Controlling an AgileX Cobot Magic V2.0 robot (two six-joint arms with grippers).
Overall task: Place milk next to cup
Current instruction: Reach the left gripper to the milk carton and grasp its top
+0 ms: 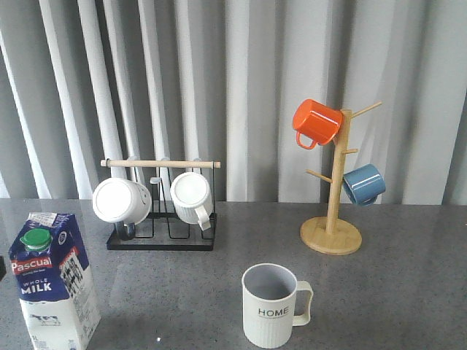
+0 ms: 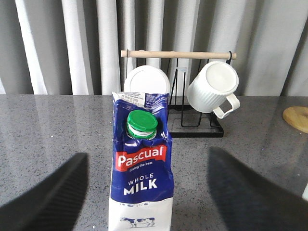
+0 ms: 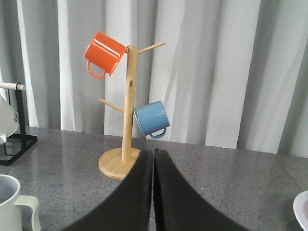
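Looking across the table [image 1: 408, 292] from the front, I am seeing the milk carton [image 1: 55, 281] standing upright at the near left, well apart from the HOME cup [image 1: 271, 306], which is sitting near the middle front with its handle pointing right. Through the left wrist camera, the left gripper [image 2: 144, 192] is showing its fingers [image 2: 45, 192] spread wide on either side of the carton [image 2: 141, 168], not touching it. The right gripper [image 3: 153, 192] is showing its fingers pressed together and holding nothing, facing the wooden mug tree [image 3: 126, 103].

I am judging the grasp as the risky part: the carton is tall and narrow, so a finger nudging one side first could be tipping it over (it is standing with open table on either side). Carrying it low could be knocking the cup.

The carton is looking blue above and white below, with a green round cap [image 2: 141, 123], a red Pascual logo and slightly creased upper panels, so a hard squeeze may be denting it.
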